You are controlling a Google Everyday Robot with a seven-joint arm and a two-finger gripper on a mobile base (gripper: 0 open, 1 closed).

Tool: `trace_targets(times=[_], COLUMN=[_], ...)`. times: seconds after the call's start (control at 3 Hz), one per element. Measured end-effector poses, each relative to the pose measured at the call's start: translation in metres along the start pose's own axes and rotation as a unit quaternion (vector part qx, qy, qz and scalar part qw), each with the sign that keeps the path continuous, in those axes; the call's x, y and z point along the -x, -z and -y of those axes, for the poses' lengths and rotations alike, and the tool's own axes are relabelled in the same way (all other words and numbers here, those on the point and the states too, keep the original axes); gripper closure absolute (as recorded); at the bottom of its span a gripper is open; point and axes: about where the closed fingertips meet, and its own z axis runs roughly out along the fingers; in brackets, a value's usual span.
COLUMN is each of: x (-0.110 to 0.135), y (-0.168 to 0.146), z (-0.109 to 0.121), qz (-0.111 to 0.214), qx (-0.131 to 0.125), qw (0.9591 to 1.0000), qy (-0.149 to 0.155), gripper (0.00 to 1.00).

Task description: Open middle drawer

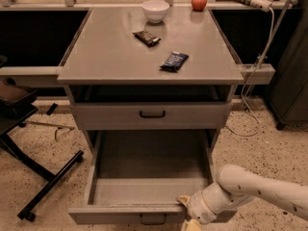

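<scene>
Middle drawer [110,215] stood wide open, job looked nearly done, with the gripper [187,212] at its front right corner, fingers spread, probably needing only a clean retreat.

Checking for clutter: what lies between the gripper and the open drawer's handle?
Nothing: in the camera view only bare front panel separates the gripper, at the middle drawer's front right corner, from its black handle.
</scene>
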Motion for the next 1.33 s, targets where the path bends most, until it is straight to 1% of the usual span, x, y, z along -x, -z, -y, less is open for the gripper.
trace_targets(times=[0.33, 0.67, 1.0, 1.33], x=[0.000, 0.001, -0.008, -0.005], y=[-0.010, -0.008, -0.013, -0.010], z=[-0.019, -0.020, -0.038, -0.040], qz=[0.015, 0.015, 0.020, 0.020], qx=[0.027, 0.027, 0.041, 0.041], qw=[0.9995, 0.9995, 0.9988, 0.9988], qy=[-0.001, -0.001, -0.018, -0.018], gripper=[0.00, 0.00, 0.00, 0.00])
